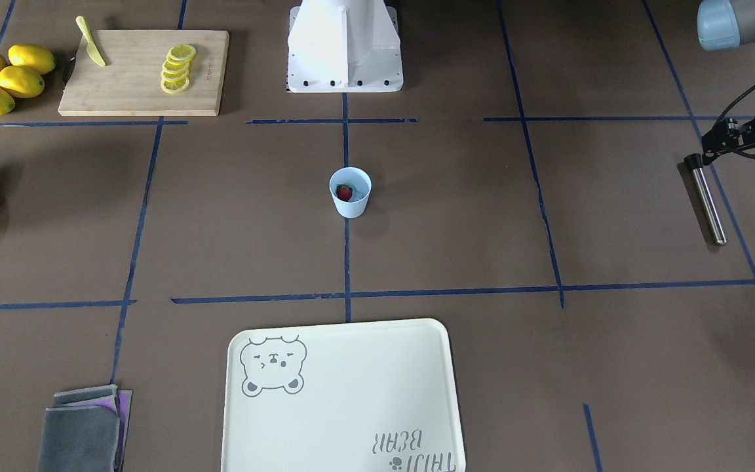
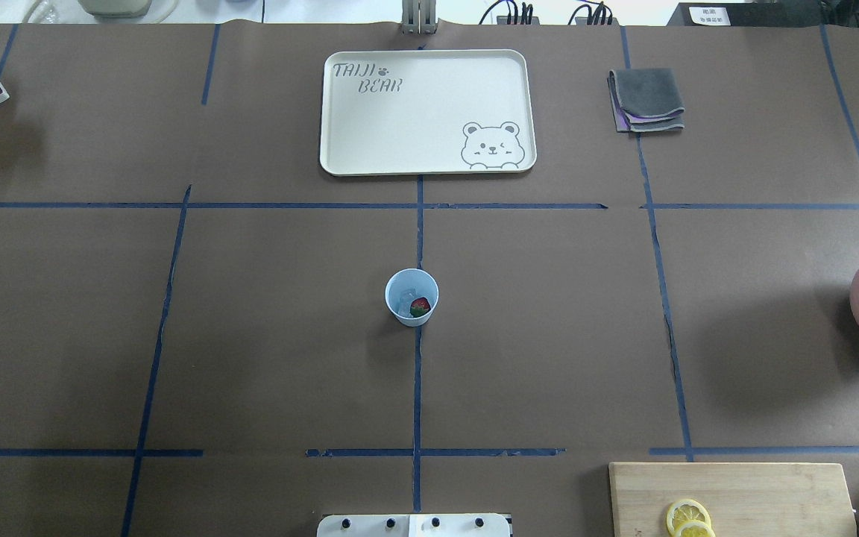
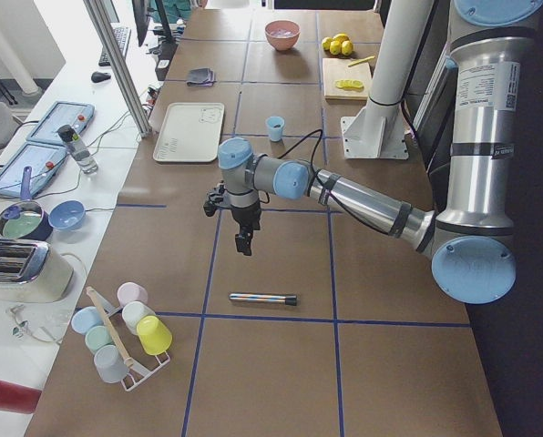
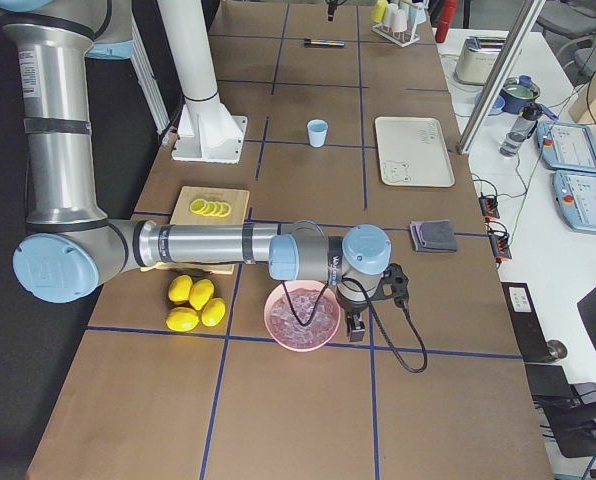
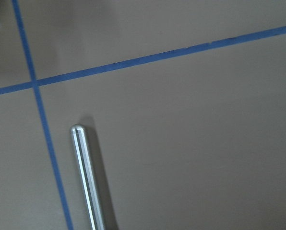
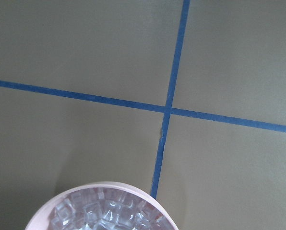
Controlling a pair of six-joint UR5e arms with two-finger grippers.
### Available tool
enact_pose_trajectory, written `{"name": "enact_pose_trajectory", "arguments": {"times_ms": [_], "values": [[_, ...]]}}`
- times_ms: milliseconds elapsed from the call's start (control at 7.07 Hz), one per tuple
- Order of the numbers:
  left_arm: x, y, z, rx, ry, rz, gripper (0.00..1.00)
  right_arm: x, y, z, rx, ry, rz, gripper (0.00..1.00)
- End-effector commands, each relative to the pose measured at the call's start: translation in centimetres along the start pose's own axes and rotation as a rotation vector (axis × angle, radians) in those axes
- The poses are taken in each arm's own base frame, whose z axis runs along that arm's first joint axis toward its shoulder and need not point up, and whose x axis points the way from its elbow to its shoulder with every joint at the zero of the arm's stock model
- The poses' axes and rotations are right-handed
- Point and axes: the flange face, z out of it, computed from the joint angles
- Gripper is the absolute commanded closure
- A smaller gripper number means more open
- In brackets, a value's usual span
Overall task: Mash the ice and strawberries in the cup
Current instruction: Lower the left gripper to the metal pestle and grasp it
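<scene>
Cup (image 1: 350,196) sits dead centre in the front view, strawberry (image 1: 345,192) inside. Overhead: ice (image 2: 403,298) beside it. Left view: left gripper (image 3: 244,241) mid-frame, well below cup, finger state impossible to tell. Right view: right gripper (image 4: 356,325) low, far from cup, fingers likewise unclear.
</scene>
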Motion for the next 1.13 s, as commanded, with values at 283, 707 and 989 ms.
{"name": "enact_pose_trajectory", "arguments": {"times_ms": [283,707,989], "values": [[-7.9,4.2,9.5,0.018,0.076,-0.028,0.00,0.6,0.3,-0.7,0.031,-0.004,0.077,0.00],[-9.8,3.1,13.6,0.134,0.129,-0.240,0.00,0.2,-0.2,-1.1,0.042,-0.004,0.126,0.00],[-7.1,0.0,14.6,0.126,0.144,-0.248,0.00,0.1,-0.2,-1.2,0.043,-0.004,0.125,0.00]]}}
